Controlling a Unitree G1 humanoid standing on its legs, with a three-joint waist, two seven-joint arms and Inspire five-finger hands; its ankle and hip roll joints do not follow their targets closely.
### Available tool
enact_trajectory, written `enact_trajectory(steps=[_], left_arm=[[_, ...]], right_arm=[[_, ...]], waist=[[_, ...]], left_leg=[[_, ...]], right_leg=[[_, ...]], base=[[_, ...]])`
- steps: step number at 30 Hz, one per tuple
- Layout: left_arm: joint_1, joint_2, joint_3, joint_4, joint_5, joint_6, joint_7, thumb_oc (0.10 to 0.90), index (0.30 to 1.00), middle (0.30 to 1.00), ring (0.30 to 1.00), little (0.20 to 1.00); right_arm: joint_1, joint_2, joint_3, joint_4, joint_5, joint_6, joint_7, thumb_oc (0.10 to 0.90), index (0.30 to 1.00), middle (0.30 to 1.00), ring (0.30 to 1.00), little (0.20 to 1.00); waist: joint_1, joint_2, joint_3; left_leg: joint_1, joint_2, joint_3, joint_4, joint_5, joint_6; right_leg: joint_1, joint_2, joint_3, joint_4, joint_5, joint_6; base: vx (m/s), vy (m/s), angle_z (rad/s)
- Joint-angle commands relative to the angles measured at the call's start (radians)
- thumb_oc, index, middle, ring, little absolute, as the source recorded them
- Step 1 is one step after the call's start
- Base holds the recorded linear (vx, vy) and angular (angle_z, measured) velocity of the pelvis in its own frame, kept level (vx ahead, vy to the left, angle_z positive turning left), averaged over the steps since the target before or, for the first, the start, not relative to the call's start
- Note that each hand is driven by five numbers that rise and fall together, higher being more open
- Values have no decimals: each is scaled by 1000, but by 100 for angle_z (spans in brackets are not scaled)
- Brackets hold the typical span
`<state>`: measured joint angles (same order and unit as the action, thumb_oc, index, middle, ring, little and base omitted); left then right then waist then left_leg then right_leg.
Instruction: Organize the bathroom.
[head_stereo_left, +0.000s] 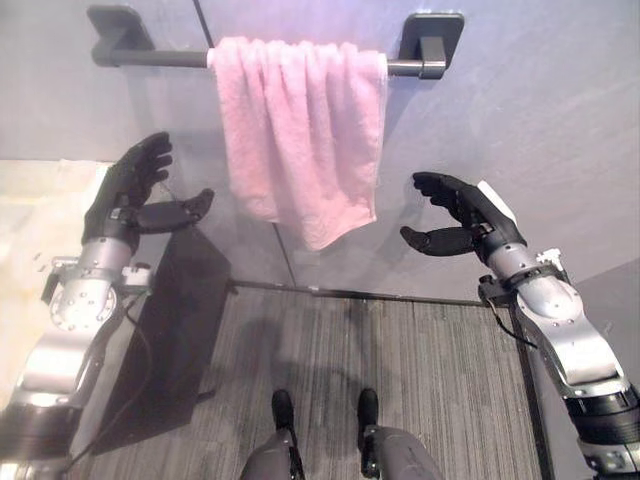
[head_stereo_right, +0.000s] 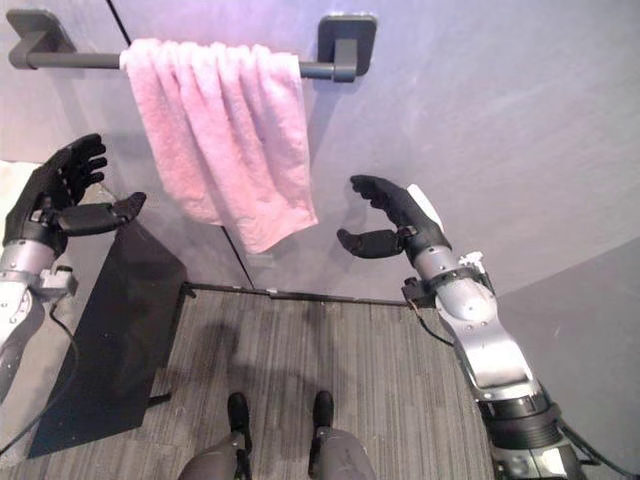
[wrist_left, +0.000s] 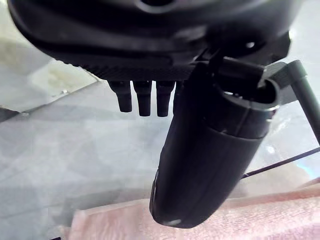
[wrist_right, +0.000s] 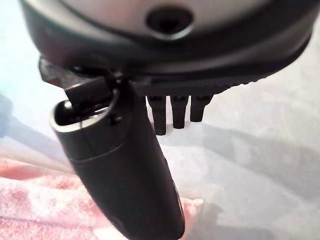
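Observation:
A pink towel (head_stereo_left: 300, 130) hangs draped over a dark towel bar (head_stereo_left: 150, 58) fixed to the grey wall, its lower corner hanging lowest at the right. My left hand (head_stereo_left: 135, 190) is raised to the left of the towel, open, fingers gently bent and thumb pointing toward the cloth, holding nothing. My right hand (head_stereo_left: 462, 215) is raised to the right of the towel, open, fingers gently bent with the thumb below, and empty. Both hands stand apart from the towel. The left wrist view shows the towel (wrist_left: 270, 220) past the thumb, and the right wrist view shows the towel (wrist_right: 40, 200) too.
A dark flat panel (head_stereo_left: 170, 330) leans at the lower left by the wall. Grey striped carpet (head_stereo_left: 400, 380) covers the floor below. The bar's right bracket (head_stereo_left: 432, 40) juts from the wall.

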<state>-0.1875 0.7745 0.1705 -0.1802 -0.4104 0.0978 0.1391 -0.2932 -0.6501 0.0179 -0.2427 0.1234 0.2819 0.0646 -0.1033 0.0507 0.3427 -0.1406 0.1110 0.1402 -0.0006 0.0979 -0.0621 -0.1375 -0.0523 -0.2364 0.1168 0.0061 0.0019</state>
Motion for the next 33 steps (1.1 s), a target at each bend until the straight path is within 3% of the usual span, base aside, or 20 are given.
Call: enact_trajectory(steps=[1,5,13,25,33], left_arm=[[-98,104,-3,-59,32,-16,-38,800,900,900,900,900],[-150,101,-55,-47,27,47,-92,800,900,900,900,900],[-207,80,-123,-25,2,99,-139,800,900,900,900,900],[-283,24,-195,8,40,143,-137,800,900,900,900,900],[-300,-1,-200,5,59,155,-153,800,900,900,900,900]], right_arm=[[-179,-17,27,-68,-29,-48,-58,800,900,900,900,900],[-261,0,70,-53,-26,-6,-68,800,900,900,900,900],[-350,34,121,-6,25,17,-103,800,900,900,900,900],[-477,104,205,94,-29,-23,-99,800,900,900,900,900],[-516,145,230,116,-49,6,-102,800,900,900,900,900]], waist=[[-18,-30,-114],[-18,-22,-116],[-13,-18,-130],[-1,-15,-150],[10,-15,-163]], left_leg=[[41,18,46,63,-101,-11],[49,21,54,65,-106,-14],[65,25,62,70,-114,-16],[76,32,57,76,-116,-23],[85,37,51,75,-116,-29]], right_leg=[[11,-69,102,29,-74,146],[16,-75,104,30,-78,150],[32,-82,109,23,-77,157],[50,-84,123,11,-75,160],[66,-84,128,5,-77,160]], base=[[33,28,-4],[20,28,-10],[23,11,-1],[10,5,0],[4,0,0]])
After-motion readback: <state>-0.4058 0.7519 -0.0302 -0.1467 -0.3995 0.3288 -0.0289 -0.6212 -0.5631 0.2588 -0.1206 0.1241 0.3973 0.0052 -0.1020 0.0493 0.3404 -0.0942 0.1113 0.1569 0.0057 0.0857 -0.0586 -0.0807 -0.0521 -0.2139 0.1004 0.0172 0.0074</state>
